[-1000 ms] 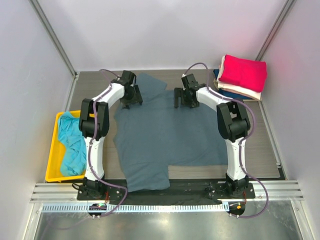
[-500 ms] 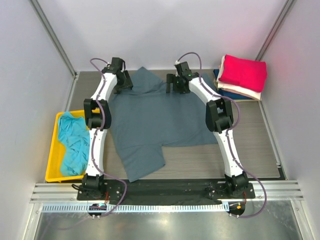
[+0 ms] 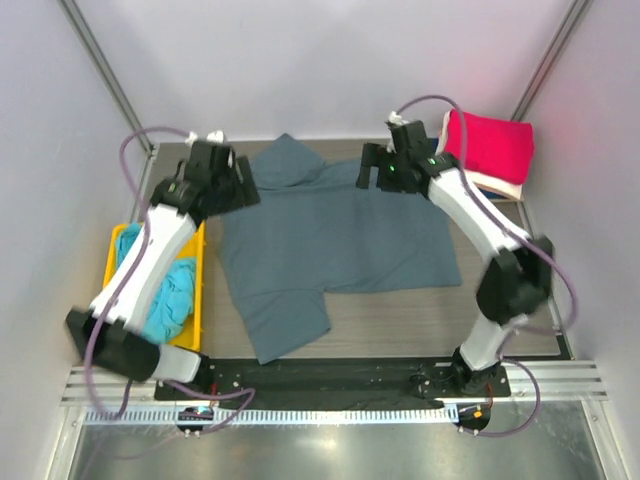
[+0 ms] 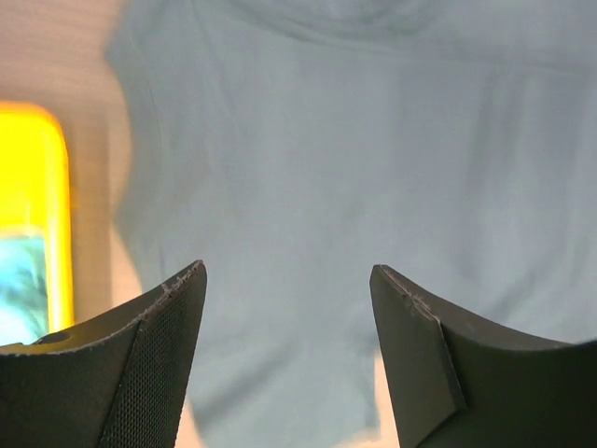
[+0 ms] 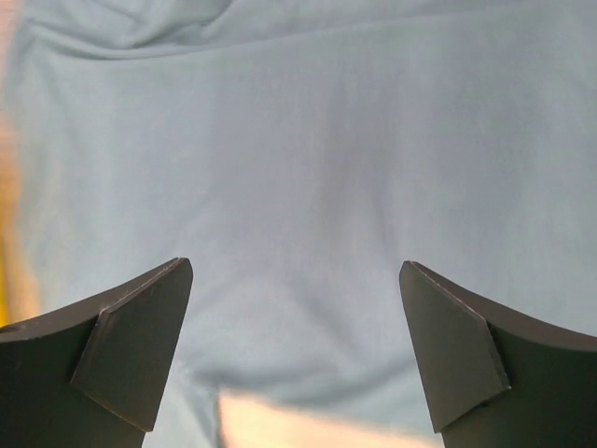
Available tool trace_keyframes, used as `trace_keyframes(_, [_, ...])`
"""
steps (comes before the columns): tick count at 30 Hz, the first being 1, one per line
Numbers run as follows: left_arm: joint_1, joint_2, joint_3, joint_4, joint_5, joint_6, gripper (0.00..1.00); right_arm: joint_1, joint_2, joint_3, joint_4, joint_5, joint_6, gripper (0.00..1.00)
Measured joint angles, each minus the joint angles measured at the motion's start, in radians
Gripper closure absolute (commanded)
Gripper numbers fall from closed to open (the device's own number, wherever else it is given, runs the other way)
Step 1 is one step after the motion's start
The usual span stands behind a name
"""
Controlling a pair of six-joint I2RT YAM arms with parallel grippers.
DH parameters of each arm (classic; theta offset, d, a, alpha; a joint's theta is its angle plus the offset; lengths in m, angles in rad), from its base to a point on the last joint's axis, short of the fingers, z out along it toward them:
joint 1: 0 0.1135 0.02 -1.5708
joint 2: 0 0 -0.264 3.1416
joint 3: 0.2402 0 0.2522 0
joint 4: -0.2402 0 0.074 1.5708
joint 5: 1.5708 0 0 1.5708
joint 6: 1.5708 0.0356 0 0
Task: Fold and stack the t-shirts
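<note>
White arms [image 3: 165,235] with black joints [image 3: 515,285], purple cables [image 3: 430,98], dark wedge-fingered end effectors [image 4: 287,269].

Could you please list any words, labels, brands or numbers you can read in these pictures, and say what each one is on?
None can be read: the grey-blue t-shirt, the folded stack and the yellow bin show no legible print.

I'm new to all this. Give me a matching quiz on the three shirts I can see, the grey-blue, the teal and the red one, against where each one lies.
Things:
1. grey-blue shirt
2. teal shirt
3. red shirt

Places:
A. on top of the folded pile at the far right
B. spread out on the table
C. bunched up in the yellow bin

Pairs: 1-B, 2-C, 3-A
</note>
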Motion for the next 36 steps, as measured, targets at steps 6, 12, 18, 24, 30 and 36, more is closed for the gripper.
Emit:
trace_keyframes(6, [-0.066,-0.424,-0.504,0.014,0.006,-0.134,0.30,0.000,-0.586,-0.566,0.105,0.035,0.108,0.01])
trace_keyframes(12, [-0.131,-0.687,-0.866,-0.085,0.023,-0.328,0.31,0.000,-1.036,-1.046,0.045,0.123,0.288,0.01])
trace_keyframes(18, [-0.296,-0.674,-0.921,-0.074,0.016,-0.509,0.36,0.000,-1.316,-1.169,-0.043,0.275,0.459,0.00])
trace_keyframes(24, [-0.470,-0.681,-1.062,-0.066,-0.002,-0.665,0.38,-0.001,-1.234,-1.158,-0.064,0.385,0.544,0.00])
trace_keyframes(30, [-0.610,-0.651,-1.106,-0.025,-0.025,-0.785,0.40,-0.017,-1.065,-1.105,-0.054,0.454,0.550,0.00])
trace_keyframes(36, [-0.639,-0.557,-1.113,0.063,-0.022,-0.825,0.48,-0.116,-1.006,-1.097,-0.012,0.437,0.520,0.00])
